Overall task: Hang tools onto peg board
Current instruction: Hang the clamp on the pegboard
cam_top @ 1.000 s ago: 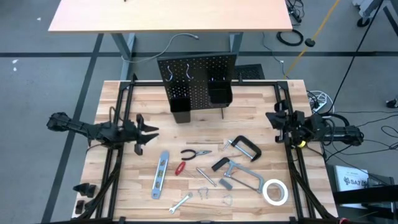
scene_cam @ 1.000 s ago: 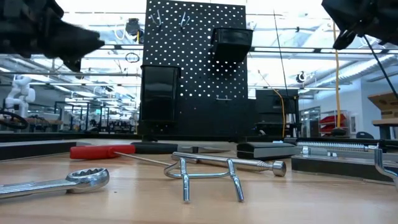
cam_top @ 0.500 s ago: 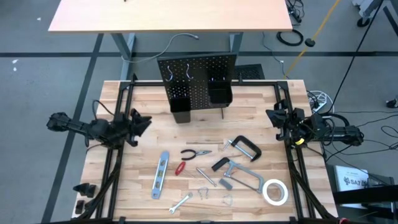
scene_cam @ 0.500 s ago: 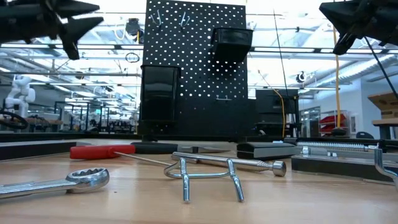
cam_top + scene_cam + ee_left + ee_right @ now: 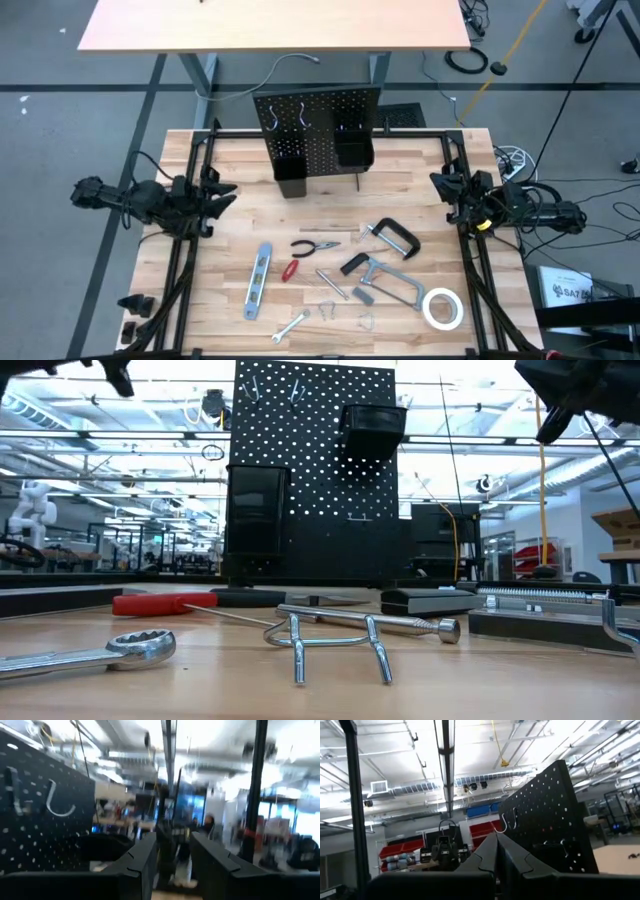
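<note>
On the tan tabletop [image 5: 420, 165], seven tools are laid out in front of the peg board [image 5: 318, 115]: one blue-grey level [image 5: 259, 281], one pair of dark-handled pliers [image 5: 314, 246], one red-handled screwdriver [image 5: 291, 270], one black C-clamp [image 5: 393, 238], one grey hacksaw [image 5: 387, 284], one silver wrench [image 5: 290, 326] and one white tape roll [image 5: 441, 308]. None has been hung. One peg board is seen, upright at the far middle of the table, with two black bins [image 5: 353, 153] on its front and silver hooks [image 5: 257, 388] near its top.

Two arms are counted, one at each side edge of the table, both raised above it. The left gripper [image 5: 218, 196] is held partly open, a plain gap being shown between its fingers [image 5: 137, 860] in the left wrist view; nothing is gripped. The right gripper [image 5: 438, 187] is closed, its fingers [image 5: 487, 854] pressed together and empty.

From above, all seven tools and both arms are shown at once. At table height, the wrench, the screwdriver's red handle, the pliers, part of the hacksaw, a silver rod and a loose silver double hook [image 5: 337, 637] are made out, while the board's holes are shown clearly. Each wrist view gives the peg board from the side with the room beyond, and no tools.
</note>
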Tool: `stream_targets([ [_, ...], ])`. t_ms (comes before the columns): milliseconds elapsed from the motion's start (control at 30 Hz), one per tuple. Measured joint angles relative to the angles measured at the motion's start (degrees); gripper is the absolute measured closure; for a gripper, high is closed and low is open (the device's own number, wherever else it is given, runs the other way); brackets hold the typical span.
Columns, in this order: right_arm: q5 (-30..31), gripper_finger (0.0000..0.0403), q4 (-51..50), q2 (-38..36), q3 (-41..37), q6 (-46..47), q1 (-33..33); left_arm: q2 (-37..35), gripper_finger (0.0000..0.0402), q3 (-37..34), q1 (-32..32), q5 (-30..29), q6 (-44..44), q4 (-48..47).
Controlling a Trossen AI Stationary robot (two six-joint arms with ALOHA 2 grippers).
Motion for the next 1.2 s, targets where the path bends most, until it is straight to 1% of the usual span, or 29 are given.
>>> stream_targets([
  [133, -0.9, 0.038, -6.9, 3.7, 6.1, 2.0, 0.0, 5.9, 0.0281, 7.6, -0.4, 0.0, 0.7, -9.1],
  [267, -4.2, 0.0343, -13.6, 11.0, 13.2, 5.1, 0.0, 11.3, 0.0281, 13.0, -0.9, -0.1, 1.6, -14.2],
  [467, -12.3, 0.0279, -15.4, 25.7, 23.4, 10.3, 0.4, 19.6, 0.0281, 18.3, -2.8, -0.3, 3.7, -17.7],
  [600, -18.9, 0.0251, -15.6, 34.9, 30.4, 10.6, 2.5, 23.7, 0.0281, 21.2, -4.6, -1.6, 4.8, -21.3],
  [733, -23.4, 0.0241, -17.2, 42.7, 36.5, 9.3, 6.0, 26.5, 0.0281, 23.2, -7.0, -3.3, 4.9, -25.8],
  [867, -26.8, 0.0244, -19.2, 49.6, 39.7, 8.5, 9.9, 28.0, 0.0281, 23.2, -9.4, -3.3, 4.7, -28.1],
  [1000, -27.1, 0.0247, -22.4, 55.2, 41.7, 10.2, 13.5, 29.3, 0.0281, 23.2, -11.0, -3.3, 4.6, -29.8],
  [1200, -26.8, 0.0247, -23.1, 62.9, 42.0, 14.3, 18.4, 31.6, 0.0281, 23.2, -12.1, -3.3, 1.4, -30.4],
])
